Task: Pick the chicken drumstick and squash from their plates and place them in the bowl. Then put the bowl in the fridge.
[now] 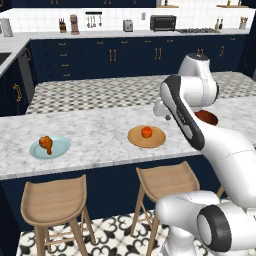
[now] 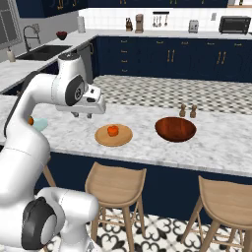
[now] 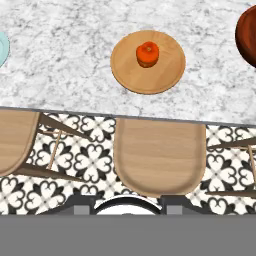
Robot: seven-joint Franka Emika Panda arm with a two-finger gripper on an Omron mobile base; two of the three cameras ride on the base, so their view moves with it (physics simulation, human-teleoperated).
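the gripper [image 2: 82,115] hangs at left centre of the right base view, above the marble counter [image 2: 147,147]; i cannot tell whether its fingers are apart. the squash [image 3: 147,53] sits on the tan plate [image 3: 165,75], top centre of the hand view. the drumstick [image 1: 46,144] lies on the blue plate [image 1: 60,147], the bowl [image 2: 175,129] right of centre.

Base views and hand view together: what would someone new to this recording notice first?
The big white arm rears over the marble counter, its hand above the near edge. Three dishes line the counter: a pale blue-green plate with the chicken drumstick, a tan plate with the squash in the middle, and an empty dark reddish-brown bowl. Wooden stools stand below.
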